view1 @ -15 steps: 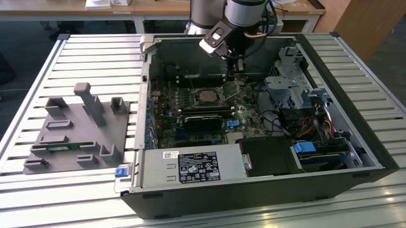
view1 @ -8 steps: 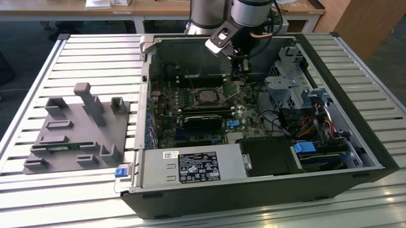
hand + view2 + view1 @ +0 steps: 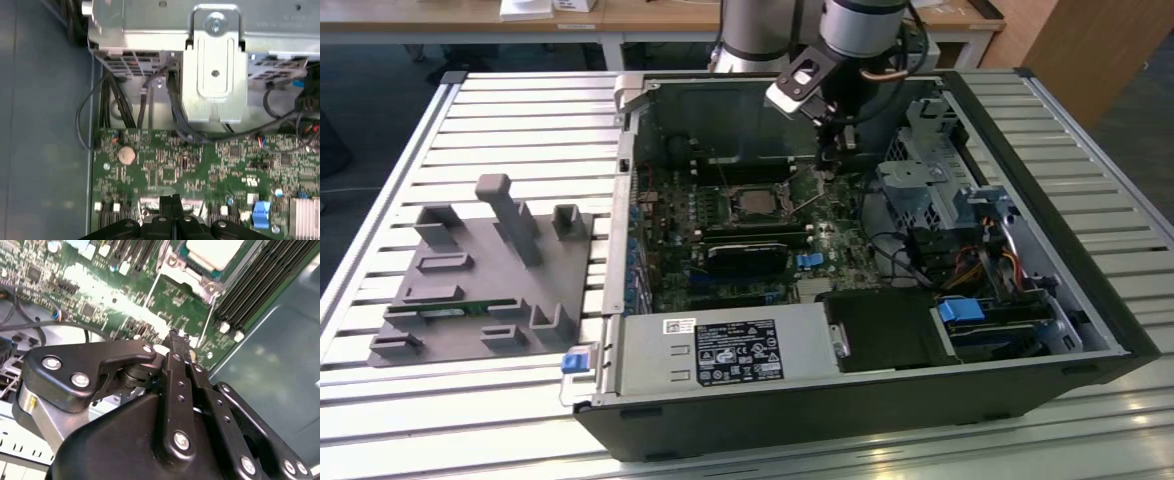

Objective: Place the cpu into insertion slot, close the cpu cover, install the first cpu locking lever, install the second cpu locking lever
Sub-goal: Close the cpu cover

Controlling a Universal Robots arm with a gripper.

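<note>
- Gripper [image 3: 831, 168] is hanging inside the open case [image 3: 854, 425], just beside the slot [image 3: 724, 205], on the exterior view's right of it.
- Fingers [image 3: 175, 370] are clenching tip to tip in both wrist views; I'm reading them as closed on themselves.
- Cpu [image 3: 755, 203] is sitting in the slot, with its pale metal top facing up.
- Cover [image 3: 192, 276] is lying flat around the cpu as a silver frame in the second wrist view.
- Lever [image 3: 206, 322], a thin rod, is slanting from the cover's corner toward the fingertips and ending just beside them; I can't tell if they're touching.
- Board [image 3: 165, 175] is spreading out green beyond the fingertips in the first wrist view, with a coin cell [image 3: 126, 155] on it and a silver bracket [image 3: 215, 65] past its edge.
- Power supply [image 3: 720, 355] is resting at the case's near edge, well apart from the gripper.
- Fixture [image 3: 480, 270], grey, is sitting on the slatted table [image 3: 520, 120] at the exterior view's left, outside the case.
</note>
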